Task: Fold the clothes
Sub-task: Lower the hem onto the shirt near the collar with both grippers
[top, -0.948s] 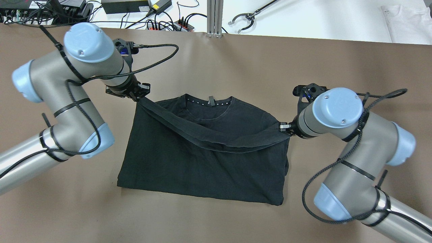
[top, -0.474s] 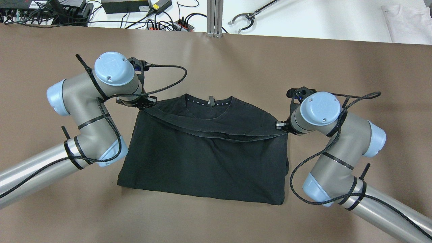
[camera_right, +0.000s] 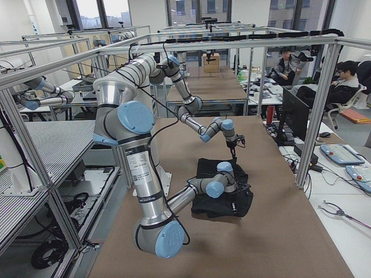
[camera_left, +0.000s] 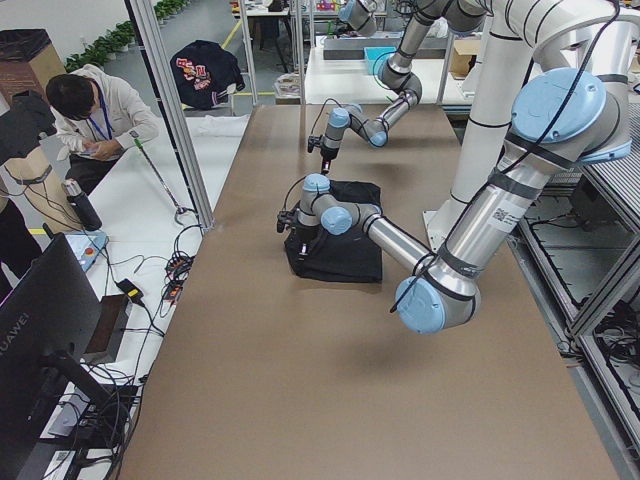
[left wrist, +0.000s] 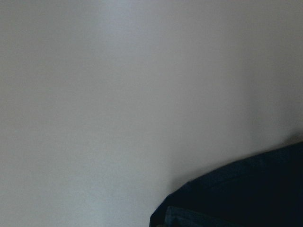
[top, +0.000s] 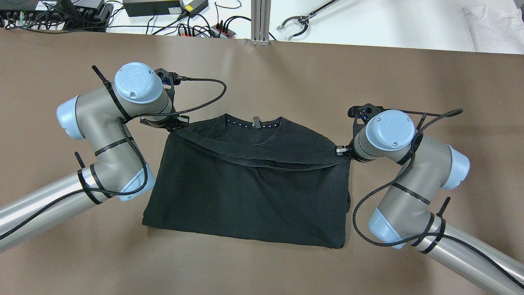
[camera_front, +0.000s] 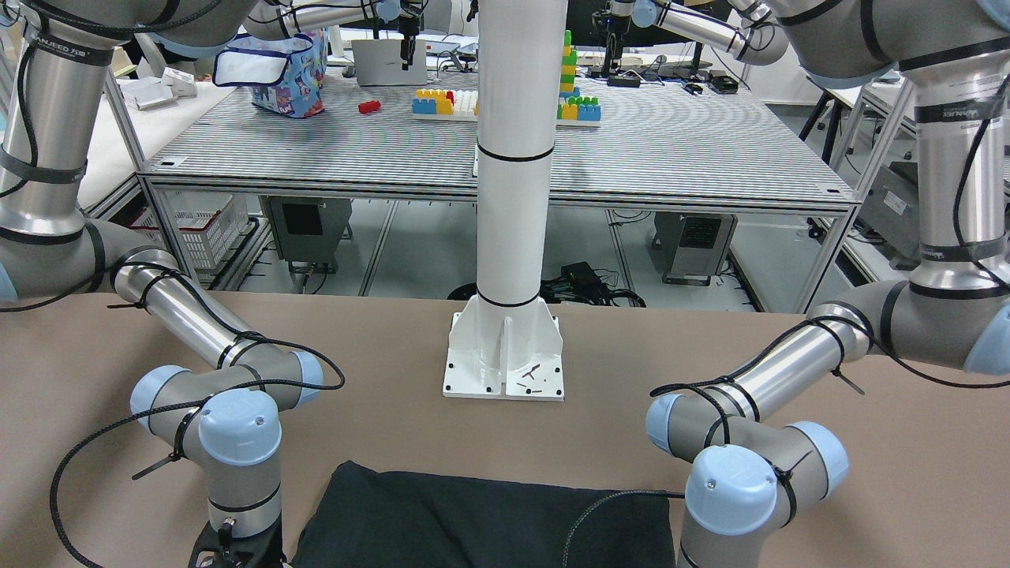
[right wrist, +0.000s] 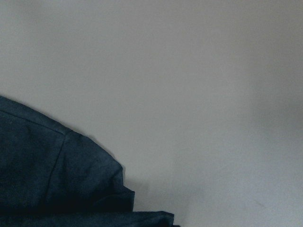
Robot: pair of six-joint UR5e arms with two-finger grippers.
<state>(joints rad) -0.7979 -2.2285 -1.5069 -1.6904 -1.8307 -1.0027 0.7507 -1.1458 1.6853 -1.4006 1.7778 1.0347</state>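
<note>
A black T-shirt (top: 245, 196) lies on the brown table (top: 262, 73), folded so its lower hem lies as a band just below the collar (top: 254, 123). My left gripper (top: 174, 125) is shut on the hem's left corner, low at the shirt's upper left. My right gripper (top: 343, 152) is shut on the hem's right corner at the shirt's upper right edge. The shirt also shows in the front view (camera_front: 473, 521), the left wrist view (left wrist: 246, 194) and the right wrist view (right wrist: 52, 175). The fingers are hidden in both wrist views.
The white robot pedestal (camera_front: 505, 371) stands at the table's near side. Cables and power supplies (top: 163, 8), a grabber tool (top: 299, 20) and a white garment (top: 491, 24) lie on the white bench beyond the far edge. Operators (camera_left: 90, 110) sit beside the table.
Both arms came down and inward, laying the held hem across the shirt below the collar. Over the last half second both arms still moved a little.
</note>
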